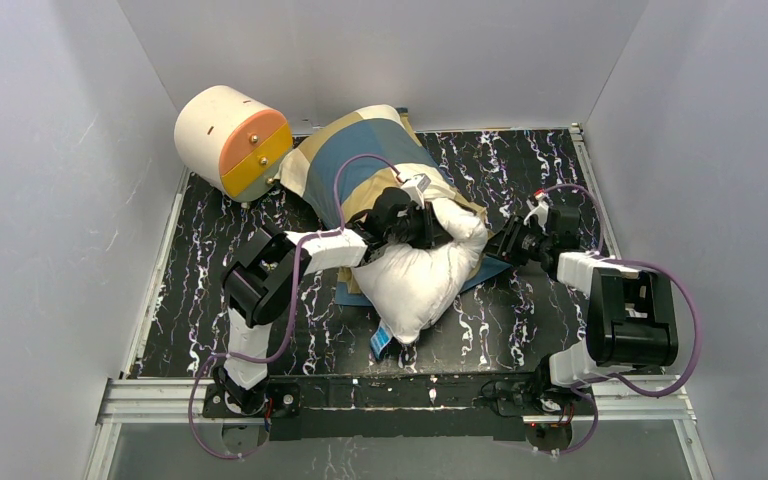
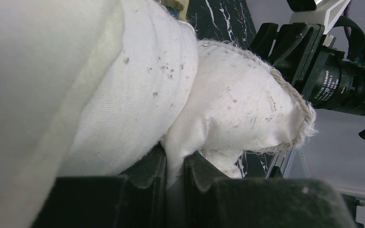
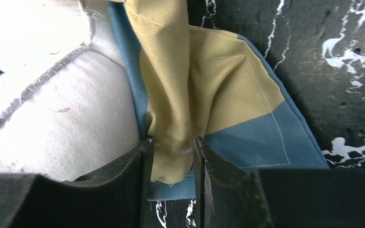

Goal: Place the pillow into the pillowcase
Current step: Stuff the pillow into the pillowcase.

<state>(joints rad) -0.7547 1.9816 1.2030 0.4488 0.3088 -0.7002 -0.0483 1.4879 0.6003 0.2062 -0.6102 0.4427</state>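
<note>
The white pillow [image 1: 420,280] lies mid-table, its far end partly inside the blue, tan and cream pillowcase [image 1: 360,150]. My left gripper [image 1: 432,226] is on top of the pillow at the case's opening. In the left wrist view it [image 2: 175,166] is shut on a pinched fold of the white pillow [image 2: 237,109]. My right gripper [image 1: 497,247] is at the pillow's right side. In the right wrist view it [image 3: 171,159] is partly open around a bunched tan fold of the pillowcase [image 3: 218,95], beside the pillow [image 3: 62,123].
A cream-and-orange cylinder [image 1: 230,140] stands at the back left, touching the pillowcase. The black marbled tabletop [image 1: 520,330] is ringed by grey walls. A small blue tag [image 1: 381,343] pokes out under the pillow's near end.
</note>
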